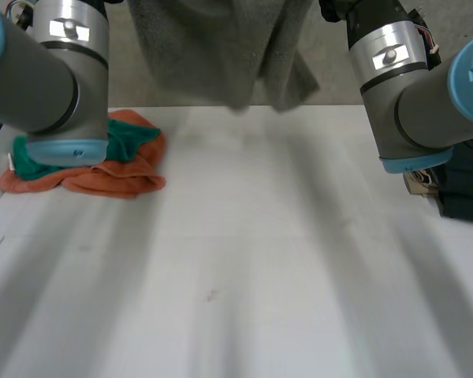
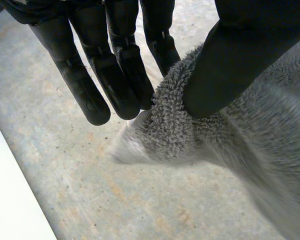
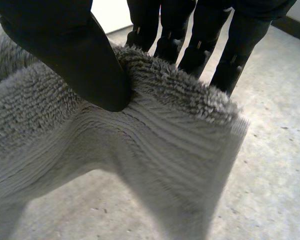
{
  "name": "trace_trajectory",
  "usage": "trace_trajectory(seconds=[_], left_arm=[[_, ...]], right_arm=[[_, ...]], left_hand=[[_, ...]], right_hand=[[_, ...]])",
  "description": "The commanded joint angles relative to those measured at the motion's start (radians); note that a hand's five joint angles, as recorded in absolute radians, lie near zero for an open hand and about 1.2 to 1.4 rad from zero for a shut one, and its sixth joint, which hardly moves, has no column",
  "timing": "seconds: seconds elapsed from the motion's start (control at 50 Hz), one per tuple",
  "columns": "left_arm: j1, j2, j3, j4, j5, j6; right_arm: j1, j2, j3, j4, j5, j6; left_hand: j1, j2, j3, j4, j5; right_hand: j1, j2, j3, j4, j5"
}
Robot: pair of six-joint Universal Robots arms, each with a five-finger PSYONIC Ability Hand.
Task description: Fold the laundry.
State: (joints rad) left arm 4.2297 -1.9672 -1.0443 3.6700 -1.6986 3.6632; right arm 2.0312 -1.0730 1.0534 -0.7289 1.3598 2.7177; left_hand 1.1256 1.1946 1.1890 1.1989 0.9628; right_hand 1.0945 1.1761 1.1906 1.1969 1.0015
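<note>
A grey towel (image 1: 221,55) hangs in the air above the far edge of the white table (image 1: 244,268), lifted clear of the tabletop and held up by both robot hands, with loose folds drooping along its lower edge. The left arm (image 1: 55,79) rises over the table's far-left part and the right arm (image 1: 402,94) over its far-right part, with the towel between them. In the left wrist view the left hand (image 2: 115,65) is clamped on the towel (image 2: 230,150): its thumb presses a bunched bit of the towel's edge against the nearest finger, while the other fingers hang straight beside the cloth, above the grey concrete floor (image 2: 90,190) beyond the table. In the right wrist view the right hand (image 3: 75,55) is likewise clamped on the towel (image 3: 115,160): the thumb sits on the near face just below the ribbed hem and the fingers stand behind the hem, pinching the top edge close to a corner. On the table's far-left corner, partly behind the left arm, lies a crumpled orange cloth (image 1: 118,177) with a green cloth (image 1: 134,142) heaped on top of it, the two touching. Something dark and beige sits on the table's far-right corner, partly behind the right arm, and what it is cannot be told
</note>
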Motion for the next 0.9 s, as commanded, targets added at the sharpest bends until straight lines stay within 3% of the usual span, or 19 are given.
trace_trajectory(seconds=[0.02,0.16,0.32,0.4,0.42,0.44,0.5,0.58,0.72,0.8,0.9], left_arm=[[-0.011,0.051,-0.302,-0.054,0.036,0.006],[-0.057,0.001,-0.594,-0.057,0.033,0.009],[-0.102,-0.079,-0.704,-0.1,0.02,0.012],[-0.093,-0.078,-0.706,-0.166,0.014,0.002],[-0.086,-0.076,-0.706,-0.18,0.014,0.0],[-0.076,-0.064,-0.704,-0.209,0.019,-0.006],[-0.05,-0.015,-0.711,-0.254,0.037,-0.024],[-0.002,0.066,-0.727,-0.3,0.071,-0.063],[0.076,0.208,-0.769,-0.373,0.161,-0.173],[0.148,0.252,-0.778,-0.439,0.256,-0.245],[0.228,0.223,-0.767,-0.485,0.322,-0.255]], right_arm=[[-0.025,0.001,0.118,0.219,-0.122,-0.036],[-0.028,0.028,0.371,0.367,-0.199,-0.229],[-0.025,0.11,0.507,0.416,-0.168,-0.437],[-0.036,0.11,0.51,0.421,-0.11,-0.388],[-0.034,0.105,0.514,0.422,-0.091,-0.35],[-0.034,0.1,0.516,0.425,-0.085,-0.329],[-0.036,0.046,0.534,0.443,-0.08,-0.259],[-0.04,-0.034,0.562,0.477,-0.093,-0.19],[-0.055,-0.125,0.563,0.604,-0.105,-0.144],[-0.089,-0.14,0.498,0.783,-0.088,-0.116],[-0.127,-0.119,0.406,0.976,-0.088,-0.059]], left_hand=[[0.271,0.202,0.207,0.197,0.259],[0.271,0.202,0.207,0.197,0.259],[0.271,0.202,0.207,0.197,0.259],[0.236,0.167,0.173,0.163,0.224],[0.134,0.065,0.071,0.061,0.122],[-0.129,-0.198,-0.192,-0.202,-0.14],[-0.646,-0.715,-0.709,-0.719,-0.658],[-0.859,-0.928,-0.922,-0.932,-0.87],[-0.862,-0.931,-0.926,-0.936,-0.874],[-0.859,-0.928,-0.923,-0.933,-0.871],[-0.851,-0.92,-0.914,-0.924,-0.862]], right_hand=[[0.302,0.22,0.206,0.199,0.22],[0.302,0.22,0.206,0.199,0.22],[0.302,0.22,0.206,0.199,0.22],[0.264,0.182,0.167,0.161,0.182],[0.089,0.007,-0.007,-0.014,0.007],[-0.012,-0.093,-0.108,-0.114,-0.093],[-0.387,-0.468,-0.483,-0.489,-0.468],[-0.655,-0.737,-0.751,-0.757,-0.737],[-0.744,-0.825,-0.84,-0.846,-0.825],[-0.741,-0.822,-0.837,-0.843,-0.822],[-0.7,-0.781,-0.796,-0.802,-0.781]])
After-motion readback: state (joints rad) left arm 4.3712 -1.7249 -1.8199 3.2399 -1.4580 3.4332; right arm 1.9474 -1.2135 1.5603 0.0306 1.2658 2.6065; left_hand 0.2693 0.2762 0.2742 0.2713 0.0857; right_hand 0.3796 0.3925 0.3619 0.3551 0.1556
